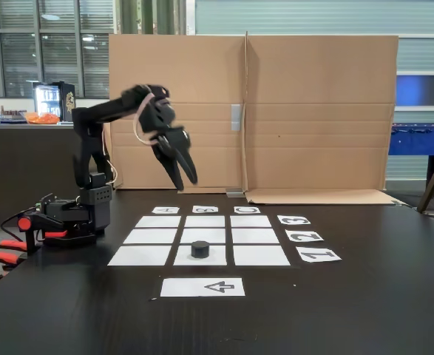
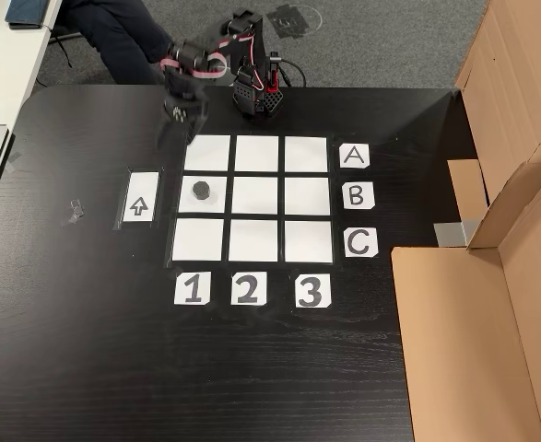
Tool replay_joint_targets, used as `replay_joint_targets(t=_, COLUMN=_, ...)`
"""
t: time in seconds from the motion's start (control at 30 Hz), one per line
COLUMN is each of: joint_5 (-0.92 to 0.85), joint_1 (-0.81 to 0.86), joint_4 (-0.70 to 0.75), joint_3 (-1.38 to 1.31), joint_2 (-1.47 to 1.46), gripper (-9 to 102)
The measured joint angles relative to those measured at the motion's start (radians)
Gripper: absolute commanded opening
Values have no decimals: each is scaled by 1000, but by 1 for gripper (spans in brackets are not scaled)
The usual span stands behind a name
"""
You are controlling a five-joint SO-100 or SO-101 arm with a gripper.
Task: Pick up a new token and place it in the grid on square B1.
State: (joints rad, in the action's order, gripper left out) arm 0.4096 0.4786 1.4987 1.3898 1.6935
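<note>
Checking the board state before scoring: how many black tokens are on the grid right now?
1. The token sits on square B1, the middle cell of the grid's column nearest the arrow sheet. The other eight cells are bare.

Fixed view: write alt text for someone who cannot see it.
A small black token sits on the near middle cell of a three-by-three white paper grid on a dark table. The black robot arm's gripper hangs above the grid's near left corner, clear of the token. Cardboard panels stand behind.
</note>
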Motion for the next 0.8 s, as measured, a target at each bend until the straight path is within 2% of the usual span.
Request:
replay_joint_targets(t=0.37, joint_5=-123, joint_1=166, joint_4=123, joint_3=3, joint_2=319, gripper=31)
replay_joint_targets(t=0.8, joint_5=-385, joint_1=568, joint_4=156, joint_3=124, joint_2=635, gripper=29)
